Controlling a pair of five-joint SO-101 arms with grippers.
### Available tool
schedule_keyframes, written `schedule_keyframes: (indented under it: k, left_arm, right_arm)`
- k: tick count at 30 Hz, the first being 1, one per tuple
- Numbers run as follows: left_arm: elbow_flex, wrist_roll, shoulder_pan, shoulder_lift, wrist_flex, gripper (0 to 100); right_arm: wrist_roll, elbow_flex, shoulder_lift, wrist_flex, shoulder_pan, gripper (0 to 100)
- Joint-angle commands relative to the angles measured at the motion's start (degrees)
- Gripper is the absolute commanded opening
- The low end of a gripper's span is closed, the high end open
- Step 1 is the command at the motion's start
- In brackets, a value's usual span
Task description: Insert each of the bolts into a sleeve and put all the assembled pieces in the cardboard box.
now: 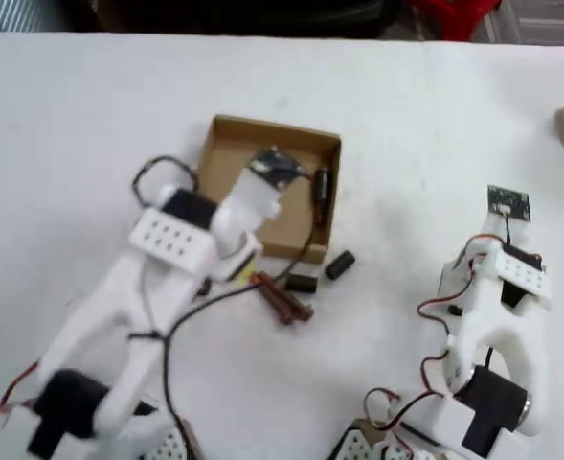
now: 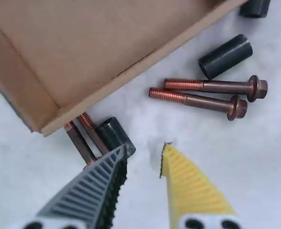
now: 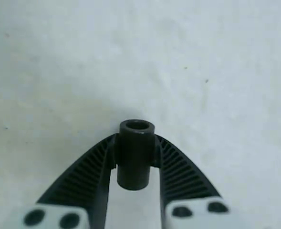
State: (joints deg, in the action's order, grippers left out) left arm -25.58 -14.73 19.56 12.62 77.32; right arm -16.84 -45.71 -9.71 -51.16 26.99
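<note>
Copper bolts (image 2: pixel 212 101) lie loose just beside the box (image 2: pixel 145 62) — pickup stage, I'd judge. The left gripper (image 2: pixel 144 148) hangs over them, jaws apart and empty; the right gripper (image 3: pixel 135 138) pinches a sleeve (image 3: pixel 136 162). Next — close squarely on one bolt.

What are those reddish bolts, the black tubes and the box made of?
The bolts look like copper-coloured metal, shiny with cut threads. Each sleeve is matte black, plastic or coated metal, unclear which. The box looks like brown cardboard, dull-faced.
</note>
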Motion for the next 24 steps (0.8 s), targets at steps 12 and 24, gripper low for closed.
schedule_keyframes:
  k: [12, 24]
  left_arm:
    - [-6.24, -32.00, 12.09, -2.77, -10.37, 17]
    - [-8.44, -44.75, 13.32, -1.36, -10.37, 17]
  right_arm:
    - [0.26, -0.97, -1.89, 2.68, -0.13, 1.7]
    - [0.18, -1.05, -1.89, 2.77, -0.40, 1.7]
